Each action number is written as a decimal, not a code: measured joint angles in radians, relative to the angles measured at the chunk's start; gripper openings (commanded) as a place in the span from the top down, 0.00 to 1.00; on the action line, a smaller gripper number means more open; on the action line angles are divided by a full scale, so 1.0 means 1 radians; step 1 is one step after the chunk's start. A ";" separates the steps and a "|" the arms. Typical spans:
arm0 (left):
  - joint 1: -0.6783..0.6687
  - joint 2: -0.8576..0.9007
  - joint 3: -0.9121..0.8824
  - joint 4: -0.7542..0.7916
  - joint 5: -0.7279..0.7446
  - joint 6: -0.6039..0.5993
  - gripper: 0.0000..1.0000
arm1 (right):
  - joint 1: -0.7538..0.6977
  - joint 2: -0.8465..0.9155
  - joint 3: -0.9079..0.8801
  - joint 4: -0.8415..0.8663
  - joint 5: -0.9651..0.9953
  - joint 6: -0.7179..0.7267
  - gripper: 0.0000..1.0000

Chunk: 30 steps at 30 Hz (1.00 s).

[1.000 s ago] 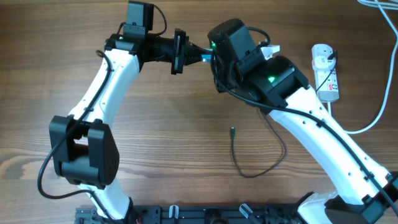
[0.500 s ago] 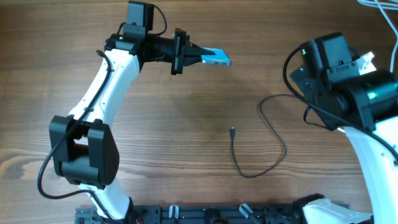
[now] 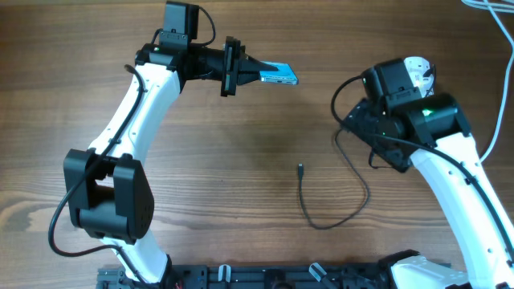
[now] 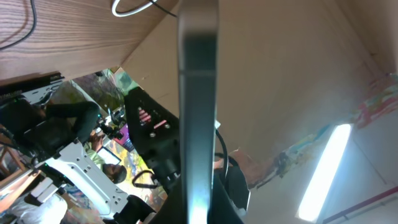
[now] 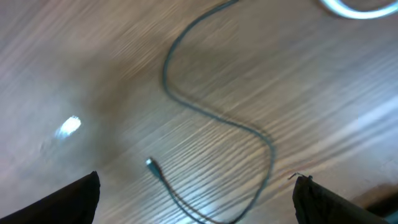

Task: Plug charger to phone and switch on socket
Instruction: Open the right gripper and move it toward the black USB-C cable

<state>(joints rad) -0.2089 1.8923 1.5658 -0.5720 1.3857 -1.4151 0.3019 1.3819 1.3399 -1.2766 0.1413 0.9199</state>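
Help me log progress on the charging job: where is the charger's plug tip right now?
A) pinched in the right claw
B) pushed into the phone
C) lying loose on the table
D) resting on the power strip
C: the charger's plug tip lies on the bare table, well apart from the phone, which the left claw grips.
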 measured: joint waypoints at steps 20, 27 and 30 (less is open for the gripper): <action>0.000 0.000 0.000 0.000 0.000 0.000 0.96 | 0.010 0.106 -0.018 0.037 -0.161 -0.226 0.00; 0.000 0.000 0.000 0.009 -0.030 0.010 0.96 | 0.010 0.111 -0.018 0.036 -0.167 -0.243 0.00; 0.000 0.000 0.000 0.012 -0.043 0.027 0.96 | 0.010 0.111 -0.018 0.037 -0.171 -0.249 0.00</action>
<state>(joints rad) -0.2089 1.8923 1.5658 -0.5602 1.3422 -1.3884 0.3115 1.4933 1.3224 -1.2400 -0.0299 0.6708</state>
